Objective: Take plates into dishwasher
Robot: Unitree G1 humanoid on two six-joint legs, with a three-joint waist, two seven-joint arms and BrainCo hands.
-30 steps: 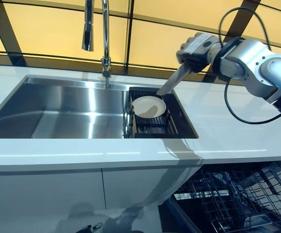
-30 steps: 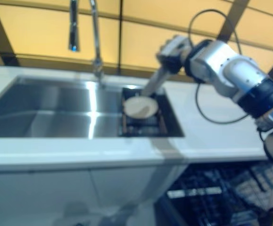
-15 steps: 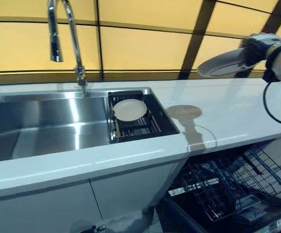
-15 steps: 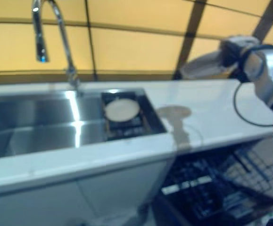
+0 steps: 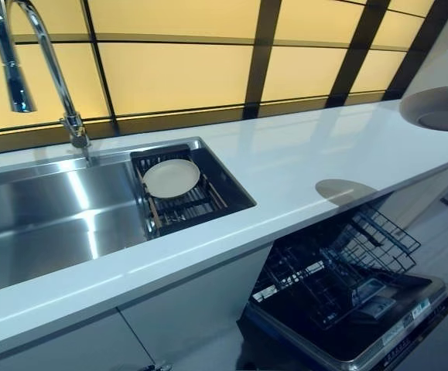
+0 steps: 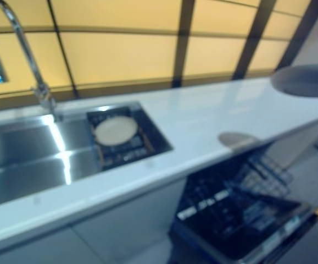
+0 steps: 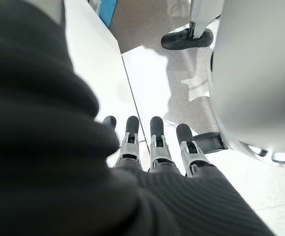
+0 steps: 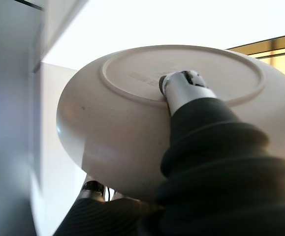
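Gripping a white plate (image 8: 132, 123), the right hand (image 8: 191, 98) is hovering right of, above, the open dishwasher rack (image 5: 340, 270); left hand (image 7: 152, 142) hanging relaxed, empty.

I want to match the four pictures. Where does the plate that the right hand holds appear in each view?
Left eye view: held plate at the right edge, above the counter's far end.
Right eye view: the same plate at the right edge, upper part.
Left wrist view: not in it; only the idle left hand.
Right wrist view: its underside fills the middle, the right hand gripping it.
Shared landmark: second plate on the sink rack.
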